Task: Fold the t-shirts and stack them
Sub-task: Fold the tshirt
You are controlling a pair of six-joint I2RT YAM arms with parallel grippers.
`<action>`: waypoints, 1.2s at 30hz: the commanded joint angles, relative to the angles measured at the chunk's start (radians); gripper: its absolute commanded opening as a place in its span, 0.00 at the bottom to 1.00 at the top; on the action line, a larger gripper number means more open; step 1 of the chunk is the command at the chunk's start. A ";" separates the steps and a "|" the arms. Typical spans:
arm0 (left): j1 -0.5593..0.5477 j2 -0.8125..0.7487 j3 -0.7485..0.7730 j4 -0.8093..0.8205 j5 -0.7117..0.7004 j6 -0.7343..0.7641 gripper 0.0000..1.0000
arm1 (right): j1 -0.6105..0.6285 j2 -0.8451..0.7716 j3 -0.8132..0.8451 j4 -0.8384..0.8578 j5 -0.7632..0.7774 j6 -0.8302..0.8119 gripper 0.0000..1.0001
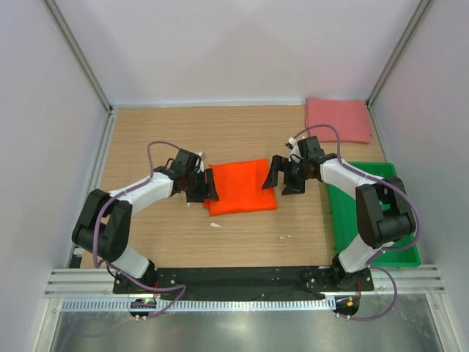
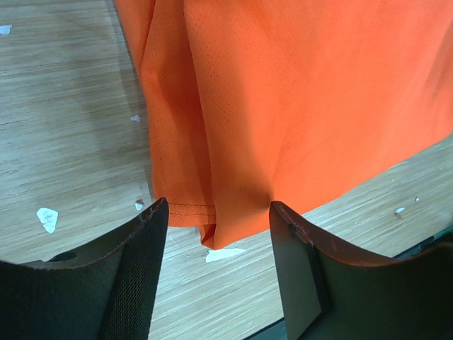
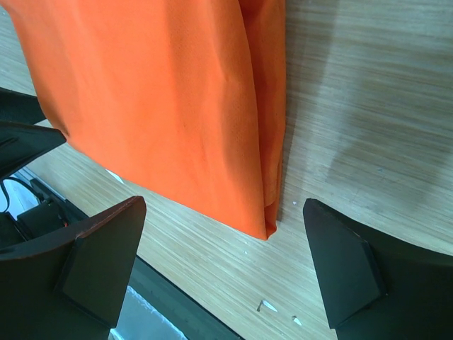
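Orange t-shirt (image 2: 318, 106) corner between left end effector (image 2: 216, 207) jaws.

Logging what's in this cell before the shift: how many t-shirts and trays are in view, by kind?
T-shirts: 2, the orange t-shirt and the pink-red t-shirt
Trays: 1, the green tray
Total: 3

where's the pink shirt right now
In the top view the pink-red t-shirt lies flat at the far right corner of the table, just beyond the green tray and well apart from the orange t-shirt at centre.
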 commanded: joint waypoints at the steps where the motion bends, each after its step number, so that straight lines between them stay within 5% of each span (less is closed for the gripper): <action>1: -0.001 0.011 0.025 -0.012 0.006 0.002 0.60 | -0.003 -0.049 -0.005 0.023 -0.009 -0.001 1.00; 12: -0.003 0.065 0.031 0.017 0.036 -0.006 0.49 | -0.004 -0.065 -0.008 0.020 -0.006 0.000 1.00; 18: -0.001 0.067 0.034 0.025 0.062 -0.006 0.17 | -0.004 -0.066 -0.008 0.023 -0.009 0.006 1.00; 21: -0.001 0.061 0.041 0.019 0.066 -0.006 0.11 | -0.004 -0.066 -0.010 0.026 -0.012 0.010 1.00; 24: -0.001 0.035 0.057 -0.044 0.024 -0.001 0.18 | -0.006 -0.069 -0.013 0.028 -0.009 0.011 1.00; 25: -0.001 0.025 0.059 -0.062 -0.002 0.005 0.36 | -0.006 -0.069 -0.014 0.028 -0.008 0.011 1.00; 28: -0.001 -0.013 0.062 -0.114 -0.082 0.023 0.54 | -0.006 -0.069 -0.022 0.034 -0.011 0.014 1.00; 36: 0.011 0.045 0.065 -0.073 -0.038 0.072 0.59 | -0.006 -0.066 -0.040 0.051 -0.020 0.025 1.00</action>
